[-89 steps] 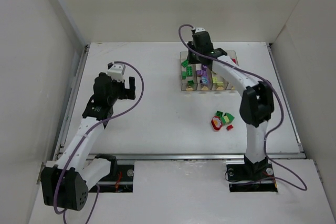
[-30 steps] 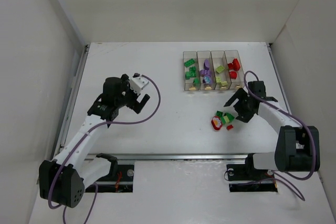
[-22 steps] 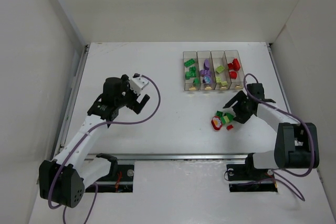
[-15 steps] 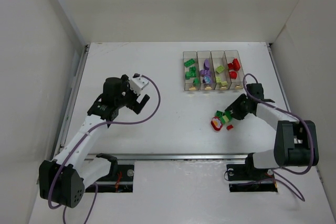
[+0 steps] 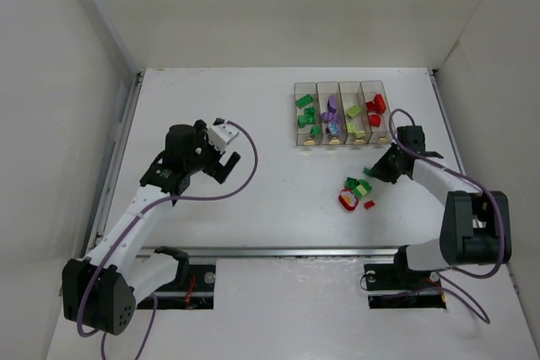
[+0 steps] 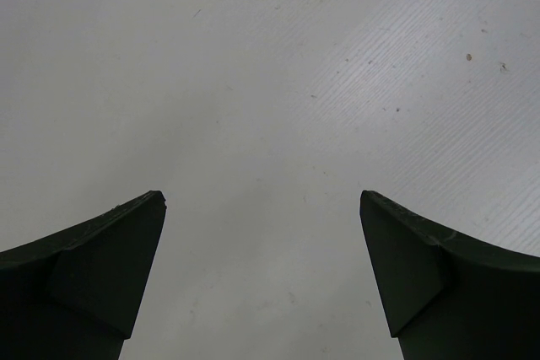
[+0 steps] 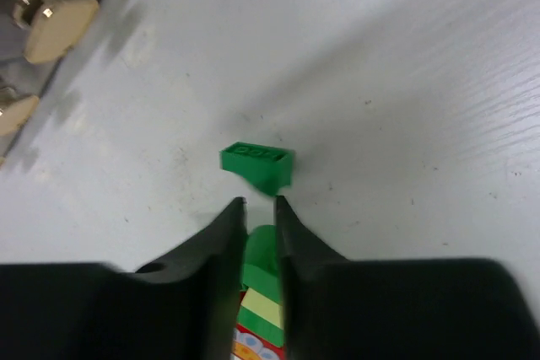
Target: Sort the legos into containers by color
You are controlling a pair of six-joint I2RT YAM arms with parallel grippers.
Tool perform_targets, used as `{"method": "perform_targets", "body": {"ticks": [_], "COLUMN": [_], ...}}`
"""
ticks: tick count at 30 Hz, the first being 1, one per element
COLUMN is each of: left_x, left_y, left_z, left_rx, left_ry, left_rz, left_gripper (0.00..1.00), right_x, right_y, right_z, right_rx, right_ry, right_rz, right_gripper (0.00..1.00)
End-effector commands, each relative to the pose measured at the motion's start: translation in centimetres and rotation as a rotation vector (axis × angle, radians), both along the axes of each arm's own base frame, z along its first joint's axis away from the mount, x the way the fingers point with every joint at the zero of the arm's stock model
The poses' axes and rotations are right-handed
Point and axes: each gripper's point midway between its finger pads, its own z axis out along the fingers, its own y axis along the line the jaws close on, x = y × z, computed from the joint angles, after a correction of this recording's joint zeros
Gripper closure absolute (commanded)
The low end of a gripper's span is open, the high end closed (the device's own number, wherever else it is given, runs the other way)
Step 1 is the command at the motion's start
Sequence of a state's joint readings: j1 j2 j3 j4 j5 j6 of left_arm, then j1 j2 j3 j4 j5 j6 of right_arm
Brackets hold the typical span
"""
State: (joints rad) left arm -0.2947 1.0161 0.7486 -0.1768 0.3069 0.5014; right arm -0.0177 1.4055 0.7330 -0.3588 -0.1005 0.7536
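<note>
Up close, green lego [image 7: 257, 163] just off closed right tool [image 7: 259, 201], tiny overhead

I can't read any writing, number or brand anywhere. In the right wrist view, the green brick [image 7: 257, 162] has raised marks on its top face, too blurred to make out. The red piece [image 7: 256, 348] shows a printed pattern without legible letters.

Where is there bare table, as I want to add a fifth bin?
Bare: the table from the left pincer across to the bins, and the far strip beyond them. Crowded: the loose legos by the right pincer, in front of the bins.
</note>
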Motion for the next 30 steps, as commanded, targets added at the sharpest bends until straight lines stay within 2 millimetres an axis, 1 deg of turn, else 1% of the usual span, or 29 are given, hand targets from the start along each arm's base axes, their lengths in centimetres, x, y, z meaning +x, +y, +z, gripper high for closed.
{"method": "perform_targets", "body": {"ticks": [1, 2, 4, 5, 6, 7, 8, 10, 11, 12, 13, 14, 15, 16, 17, 18, 19, 20, 21, 22, 23, 24, 25, 26, 27, 28, 30], "left_x": [0.5, 0.5, 0.5, 0.5, 0.5, 0.5, 0.5, 0.5, 0.5, 0.5, 0.5, 0.4, 0.4, 0.4, 0.4, 0.5, 0.4, 0.4, 0.4, 0.5, 0.5, 0.5, 0.6, 0.6, 0.6, 0.6, 0.6], "left_y": [-0.4, -0.4, -0.4, -0.4, -0.4, -0.4, -0.4, -0.4, -0.4, -0.4, -0.4, -0.4, -0.4, -0.4, -0.4, -0.5, -0.6, -0.6, -0.6, -0.7, -0.7, -0.7, -0.7, -0.7, -0.7, -0.7, -0.7], "left_z": [3.0, 3.0, 3.0, 3.0, 3.0, 3.0, 3.0, 3.0, 3.0, 3.0, 3.0, 2.8, 2.8, 2.8, 2.8, 2.5, 2.6, 2.6, 2.6, 3.0, 3.0, 3.0, 3.5, 3.5, 3.5, 3.5, 3.5], "left_rx": [-0.022, -0.022, -0.022, -0.022, -0.022, -0.022, -0.022, -0.022, -0.022, -0.022, -0.022, -0.020, -0.026, -0.026, -0.026, -0.024, -0.028, -0.028, -0.028, -0.038, -0.038, -0.038, -0.041, -0.041, -0.041, -0.041, -0.041], "left_ry": [-0.082, -0.082, -0.082, -0.082, -0.082, -0.082, -0.082, -0.082, -0.082, -0.082, -0.082, -0.073, -0.069, -0.069, -0.069, -0.060, -0.059, -0.059, -0.059, -0.064, -0.064, -0.064, -0.075, -0.075, -0.075, -0.075, -0.075], "left_rz": [-0.019, -0.019, -0.019, -0.019, -0.019, -0.019, -0.019, -0.019, -0.019, -0.019, -0.019, -0.019, -0.014, -0.014, -0.014, -0.014, -0.022, -0.022, -0.022, -0.018, -0.017, -0.017, -0.018, -0.018, -0.018, -0.018, -0.018], "left_gripper": [0.00, 0.00, 0.00, 0.00, 0.00, 0.00, 0.00, 0.00, 0.00, 0.00, 0.00, 0.00, 0.00, 0.00, 0.00, 0.00, 0.00, 0.00, 0.00, 0.00, 0.00, 0.00, 0.00, 0.00, 0.00, 0.00, 0.00], "right_x": [1.6, 1.9, 1.9, 1.9, 1.8, 1.9, 1.9, 2.1, 2.1, 2.1, 2.3, 2.2, 2.4, 1.6, 1.9, 1.6, 1.5, 1.8, 1.7, 1.5, 1.8, 2.0, 1.6, 1.5, 1.5, 1.7, 1.9], "right_y": [-0.9, -0.7, -0.4, -0.4, -0.4, -0.3, -0.3, -0.3, -0.4, -0.2, -0.5, -0.7, -0.7, -0.8, -0.8, -0.9, -0.5, -0.6, -0.3, 0.2, 0.3, 0.5, 0.3, 0.0, 0.2, 0.1, 0.7], "right_z": [1.8, 2.0, 2.0, 1.9, 1.4, 1.7, 1.4, 1.7, 1.7, 1.9, 2.3, 2.1, 2.3, 1.3, 1.3, 0.9, 0.9, 0.8, 0.3, 0.0, -0.3, -0.5, -1.0, -1.4, -1.7, -1.7, -1.6], "right_rx": [-0.100, -0.101, -0.106, -0.105, -0.110, -0.107, -0.106, -0.112, -0.122, -0.138, -0.169, -0.199, -0.207, -0.209, -0.209, -0.211, -0.212, -0.215, -0.218, -0.227, -0.237, -0.239, -0.265, -0.277, -0.282, -0.291, -0.299], "right_ry": [-0.053, -0.061, -0.059, -0.047, -0.030, -0.033, -0.024, -0.034, -0.036, -0.035, -0.042, -0.024, -0.016, 0.033, 0.034, 0.051, 0.050, 0.057, 0.072, 0.081, 0.094, 0.099, 0.128, 0.143, 0.154, 0.145, 0.133], "right_rz": [0.076, 0.108, 0.166, 0.167, 0.179, 0.192, 0.192, 0.200, 0.216, 0.238, 0.267, 0.284, 0.300, 0.322, 0.323, 0.332, 0.345, 0.333, 0.332, 0.348, 0.341, 0.335, 0.328, 0.311, 0.307, 0.302, 0.312], "right_gripper": [0.73, 0.61, 0.52, 0.49, 0.47, 0.43, 0.41, 0.36, 0.31, 0.28, 0.25, 0.20, 0.18, 0.18, 0.18, 0.18, 0.18, 0.18, 0.18, 0.18, 0.18, 0.20, 0.21, 0.23, 0.25, 0.28, 0.34]}}
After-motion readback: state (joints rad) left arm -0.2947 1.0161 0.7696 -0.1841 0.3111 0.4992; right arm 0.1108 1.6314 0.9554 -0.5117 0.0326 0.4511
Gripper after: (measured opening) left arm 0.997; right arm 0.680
